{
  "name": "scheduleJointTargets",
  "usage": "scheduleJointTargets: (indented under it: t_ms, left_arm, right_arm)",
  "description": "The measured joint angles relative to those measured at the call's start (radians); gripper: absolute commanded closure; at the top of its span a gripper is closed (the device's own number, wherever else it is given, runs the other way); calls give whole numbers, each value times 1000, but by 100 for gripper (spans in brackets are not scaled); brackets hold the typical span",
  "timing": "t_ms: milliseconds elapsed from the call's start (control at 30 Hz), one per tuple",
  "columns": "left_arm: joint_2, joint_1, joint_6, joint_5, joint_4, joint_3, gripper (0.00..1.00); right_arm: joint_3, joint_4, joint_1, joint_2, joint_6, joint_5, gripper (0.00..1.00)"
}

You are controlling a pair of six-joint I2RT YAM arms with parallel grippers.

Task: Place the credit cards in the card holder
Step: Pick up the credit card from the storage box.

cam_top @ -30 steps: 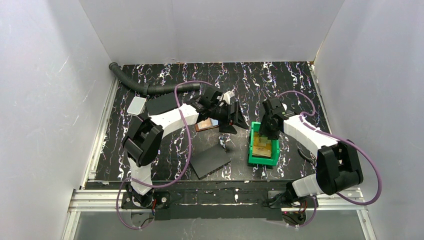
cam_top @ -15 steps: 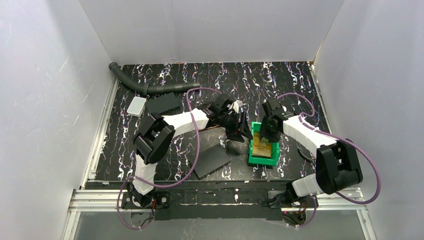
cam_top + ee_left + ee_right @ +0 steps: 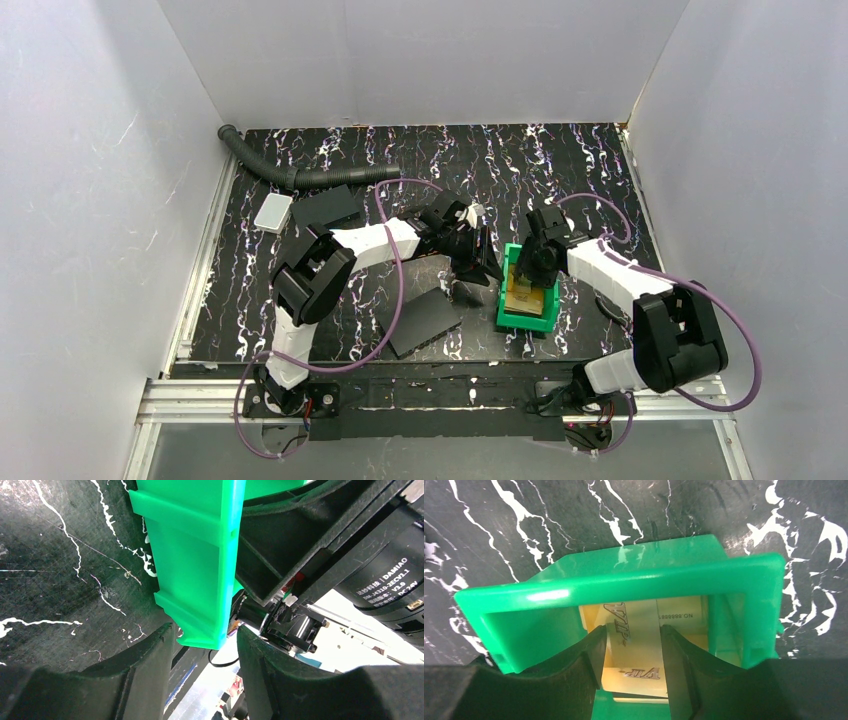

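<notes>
Credit cards (image 3: 644, 615) lie inside the one green bin (image 3: 624, 580), which stands on the marbled black table (image 3: 560, 170) between the two arms. The right wrist view shows at least two pale yellow cards printed "VIP"; how many the pile holds in all cannot be told. The lower card lies flat with its number line running side to side across the bin. The upper one is turned across it, its long axis running straight away between the fingers.

The right gripper (image 3: 633, 630) reaches down into the bin with one finger on each side of that upper card, close against its edges. Whether it is pinching the card cannot be told. The left gripper (image 3: 206, 630) has its two fingers set astride the bin's left wall at a corner, and whether it has clamped the wall cannot be told either.

Elsewhere on the table are two dark grey slabs, one (image 3: 422, 322) near the left arm's base and one (image 3: 328, 207) farther back. There is also one small white box (image 3: 272, 212) and one black corrugated hose (image 3: 300, 178).
</notes>
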Motion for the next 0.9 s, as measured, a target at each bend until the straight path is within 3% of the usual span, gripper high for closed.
scheduleJointTargets:
  t_ms: [300,500,533,833,900]
  left_arm:
    - [14,0,-14,3,14,0,56]
    - [18,0,-24,9,23,0,56]
    - [18,0,-25,9,26,0,56]
    - [18,0,-28,12,37,0,56]
    - [18,0,-29,13,38,0,56]
  right_arm:
    - [-78,61,-1,-109,112,-27,55]
    - [-152,89,-1,-265,226,-43,57]
    - [-173,100,-4,-276,243,-50,61]
    - [-247,194,-8,-327,262,-91,65]
    - [-252,212,-8,-347,261,-92,69]
